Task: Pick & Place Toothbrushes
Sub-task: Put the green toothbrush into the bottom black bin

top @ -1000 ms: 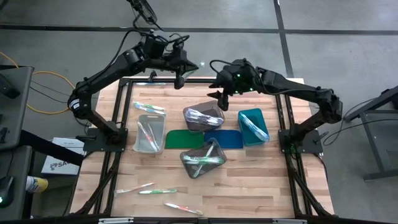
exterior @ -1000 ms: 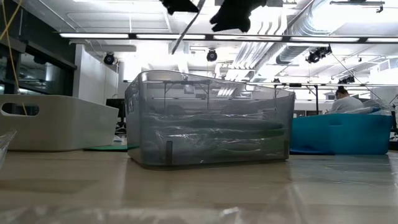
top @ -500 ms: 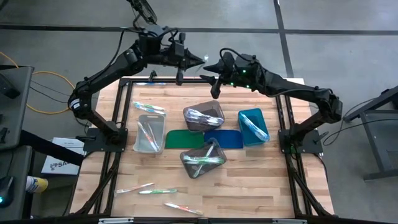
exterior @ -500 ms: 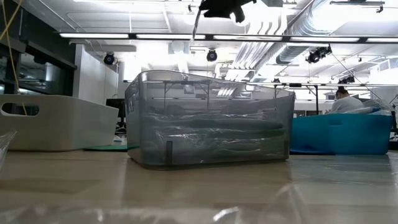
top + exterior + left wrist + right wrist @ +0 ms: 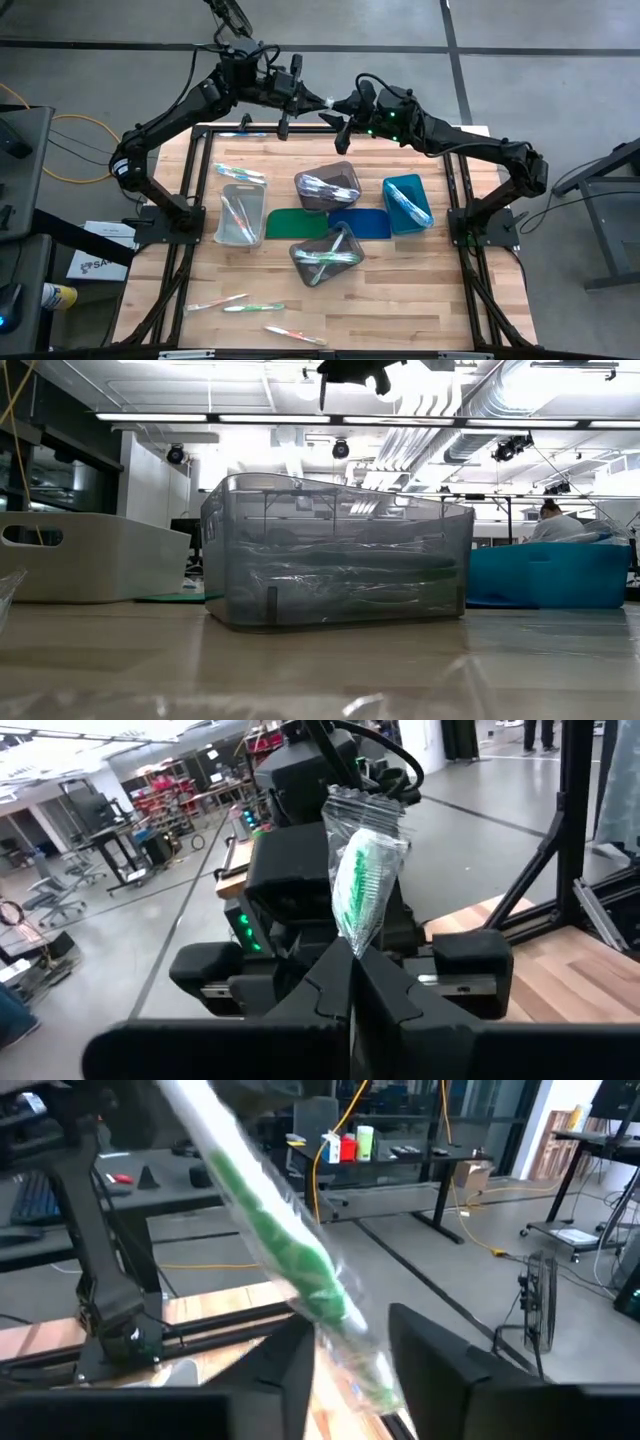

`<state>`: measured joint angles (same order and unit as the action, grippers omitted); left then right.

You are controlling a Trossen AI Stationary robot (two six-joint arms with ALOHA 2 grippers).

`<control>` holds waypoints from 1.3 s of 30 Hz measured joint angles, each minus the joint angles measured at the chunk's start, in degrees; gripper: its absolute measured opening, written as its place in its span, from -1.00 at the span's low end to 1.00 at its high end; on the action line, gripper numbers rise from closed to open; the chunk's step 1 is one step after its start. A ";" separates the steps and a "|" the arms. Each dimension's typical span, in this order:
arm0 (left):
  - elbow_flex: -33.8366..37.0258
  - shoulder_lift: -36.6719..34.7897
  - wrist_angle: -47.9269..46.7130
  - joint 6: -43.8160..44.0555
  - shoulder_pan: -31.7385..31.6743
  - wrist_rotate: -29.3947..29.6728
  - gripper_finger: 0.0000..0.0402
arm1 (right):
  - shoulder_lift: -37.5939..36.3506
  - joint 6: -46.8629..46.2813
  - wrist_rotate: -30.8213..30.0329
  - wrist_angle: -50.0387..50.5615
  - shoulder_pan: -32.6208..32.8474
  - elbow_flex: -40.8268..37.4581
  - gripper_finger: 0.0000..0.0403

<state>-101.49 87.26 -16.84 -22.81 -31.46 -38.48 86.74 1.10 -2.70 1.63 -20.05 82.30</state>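
Since a second ago both arms have lifted and swung toward each other above the table's 12 o'clock edge. The left gripper [image 5: 318,100], clamped on a bagged green toothbrush [image 5: 362,880], has turned from slanting down to pointing nearly level toward 3 o'clock. The right gripper [image 5: 340,108] has risen to meet it, and its fingers [image 5: 290,1370] have narrowed around the toothbrush's free end.

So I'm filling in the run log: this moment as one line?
phase: handover in air | left gripper: shut on wrapped green toothbrush | right gripper: fingers around its other end, closing | place: above table's far edge
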 joint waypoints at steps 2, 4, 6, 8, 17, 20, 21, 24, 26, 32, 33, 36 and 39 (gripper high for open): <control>0.02 0.01 0.01 0.00 0.00 -0.03 -1.00 | 0.00 0.00 0.01 0.21 0.00 0.00 -0.53; 0.02 0.01 0.49 0.00 -0.04 0.33 -1.00 | 0.01 0.28 0.61 0.33 0.06 0.00 -0.68; 0.02 0.01 0.36 0.00 -0.13 0.37 -1.00 | 0.01 0.33 2.06 0.47 0.18 -0.02 -0.80; 0.02 0.00 0.26 0.00 -0.07 0.19 -1.00 | 0.04 0.36 3.46 0.46 0.25 -0.02 -0.81; 0.02 0.02 -0.11 -2.48 -0.04 0.24 -0.96 | 0.02 -2.82 4.56 1.69 0.20 -0.02 -0.81; 0.02 0.07 -0.27 -4.63 -0.04 0.21 -0.82 | -0.25 -3.79 4.47 3.19 0.18 -0.01 -0.81; 0.02 0.04 -0.27 -5.45 -0.04 0.16 -0.75 | -0.31 -4.28 4.46 3.75 0.20 0.02 -0.81; 0.04 -0.34 -0.52 -7.43 -0.04 0.14 -0.54 | -1.00 -5.60 4.69 5.90 0.15 0.02 -0.81; 0.07 -0.65 -0.61 -8.37 -0.04 0.80 -0.40 | -1.65 -5.95 4.78 7.66 0.17 0.04 -0.81; 0.02 -1.06 -0.29 -8.90 -0.02 1.54 -0.13 | -4.91 -6.19 4.77 15.05 1.10 0.02 -0.81; 0.02 -1.01 -0.40 -8.90 -0.02 1.61 -0.12 | -5.69 -6.32 4.78 16.28 1.54 0.00 -0.81; 0.02 -1.01 -0.55 -8.89 0.00 1.61 -0.11 | -8.49 -6.99 5.47 20.43 2.50 0.02 -0.81; 0.02 -1.64 -3.21 -8.16 0.00 1.93 -0.12 | -10.94 -7.58 6.54 25.50 3.64 0.02 -0.81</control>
<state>-101.47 85.63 -20.04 -30.97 -31.46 -36.55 75.80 -6.47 3.83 27.13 -16.42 82.32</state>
